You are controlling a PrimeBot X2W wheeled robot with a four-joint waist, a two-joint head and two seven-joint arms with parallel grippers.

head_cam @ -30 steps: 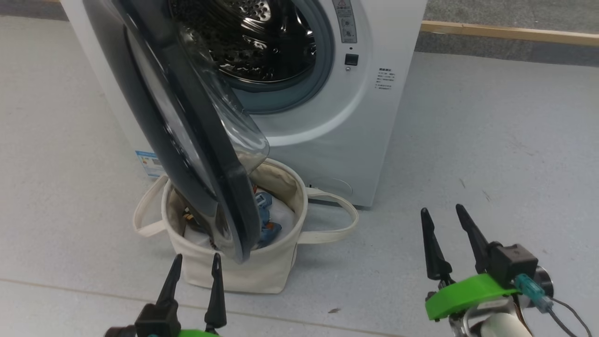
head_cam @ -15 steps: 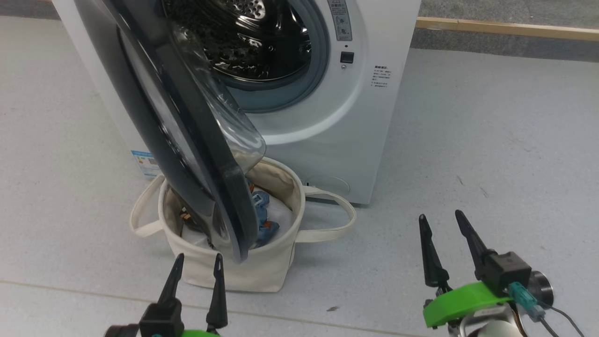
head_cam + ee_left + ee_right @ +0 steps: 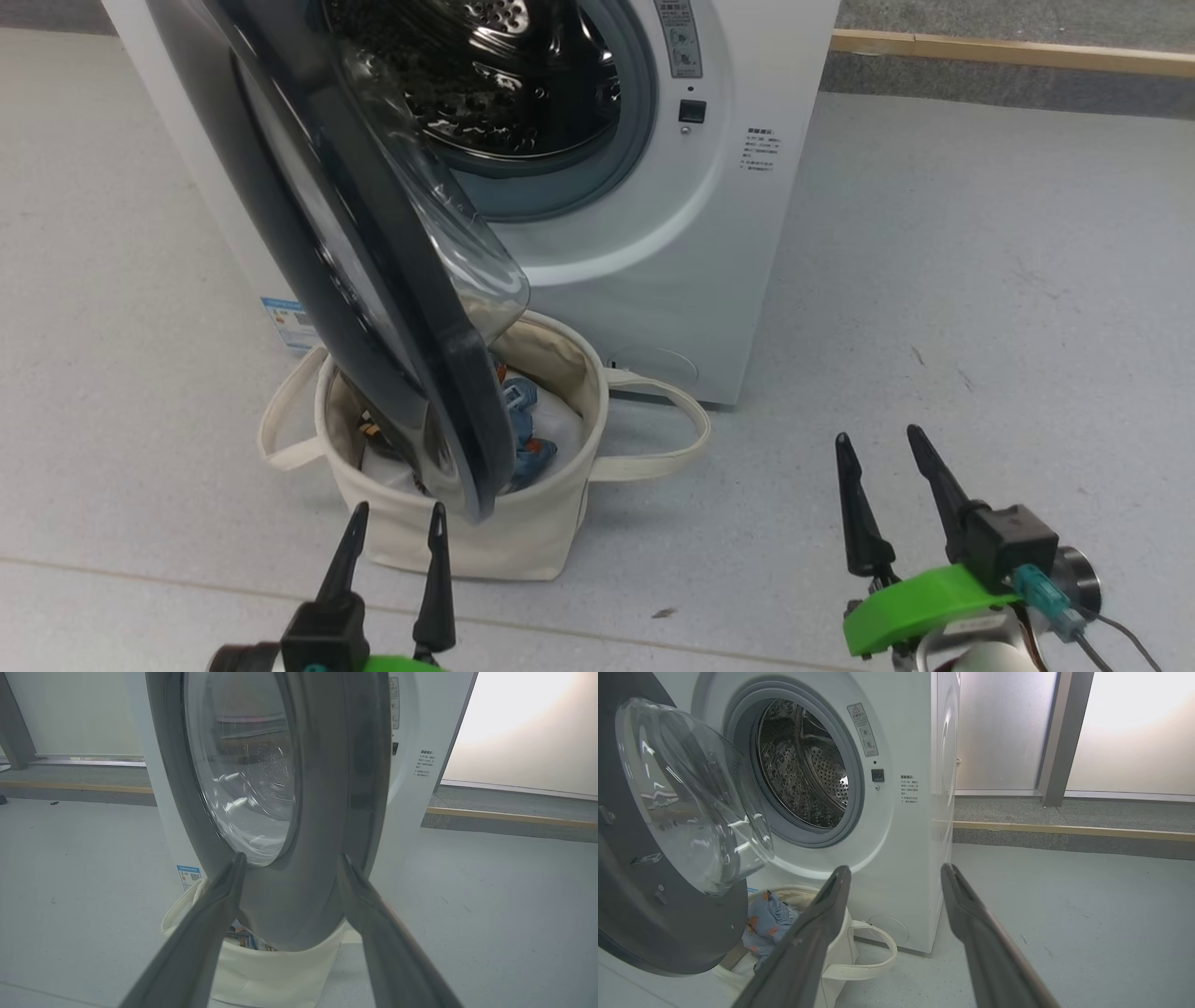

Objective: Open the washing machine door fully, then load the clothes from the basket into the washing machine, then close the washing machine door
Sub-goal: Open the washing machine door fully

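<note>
Bright even light; glare upper right in wrist views; near foreground blurred.

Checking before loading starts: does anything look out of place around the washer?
Yes: the door stands only partly open, its lower edge hanging over the basket and covering much of the clothes.

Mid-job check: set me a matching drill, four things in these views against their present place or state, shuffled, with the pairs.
1 washing machine door
2 clothes
3 basket
4 left gripper

a open, empty, near the basket's front
b partly open, lower edge over the basket
c lying in the basket
d standing in front of the washing machine

Pairs: 1-b, 2-c, 3-d, 4-a
</note>
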